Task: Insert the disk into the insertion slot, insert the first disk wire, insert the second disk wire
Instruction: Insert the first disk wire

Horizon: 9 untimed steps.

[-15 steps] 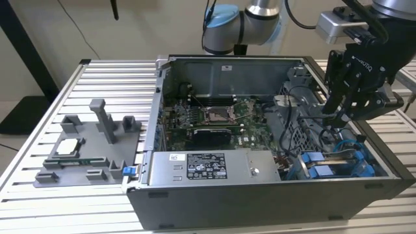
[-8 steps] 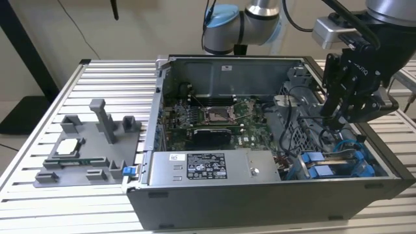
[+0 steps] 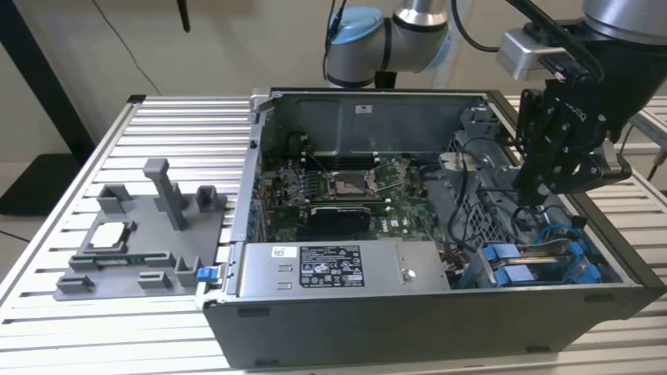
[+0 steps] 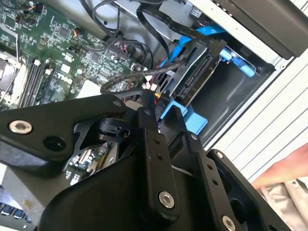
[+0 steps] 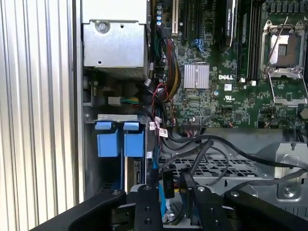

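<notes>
Black linkages of the tool [image 4: 161, 113] lie nearest the lens in both wrist views. It is open.

The disk [image 4: 196, 74], in its blue carrier, sits in the insertion slot [image 4: 226, 96] just beyond the tool's tip, with its connector edge turned toward the tool.

Black cables [image 4: 139, 72] loop between the tool and the disk, close to the tip. Contact cannot be told.

In the exterior view the tool hangs inside the open computer case [image 3: 417, 328], over the drive cage corner. The motherboard [image 3: 344, 191] lies well off to the tool's side. The case stands on the slatted surface [image 3: 177, 117].
</notes>
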Available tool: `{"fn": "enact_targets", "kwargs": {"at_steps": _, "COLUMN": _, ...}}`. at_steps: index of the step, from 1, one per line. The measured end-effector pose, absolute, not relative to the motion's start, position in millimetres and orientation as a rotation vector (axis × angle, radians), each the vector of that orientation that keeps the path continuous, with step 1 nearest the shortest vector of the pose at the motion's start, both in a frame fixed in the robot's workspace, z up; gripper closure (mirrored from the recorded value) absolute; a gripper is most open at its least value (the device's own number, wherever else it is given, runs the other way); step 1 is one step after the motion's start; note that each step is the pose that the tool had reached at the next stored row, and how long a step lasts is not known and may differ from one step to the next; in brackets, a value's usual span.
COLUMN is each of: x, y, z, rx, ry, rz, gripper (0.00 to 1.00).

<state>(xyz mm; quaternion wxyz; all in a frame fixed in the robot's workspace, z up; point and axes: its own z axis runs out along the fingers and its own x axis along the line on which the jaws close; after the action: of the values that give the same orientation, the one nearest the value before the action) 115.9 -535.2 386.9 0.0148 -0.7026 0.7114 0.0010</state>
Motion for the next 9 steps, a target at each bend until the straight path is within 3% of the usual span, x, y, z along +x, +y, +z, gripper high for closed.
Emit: {"fn": "enact_targets", "kwargs": {"at_steps": 9, "x": 115.9, "y": -535.2, "z": 386.6, "rx": -2.186, "ry": 2.214, "rz": 0.004, "gripper": 0.00}}
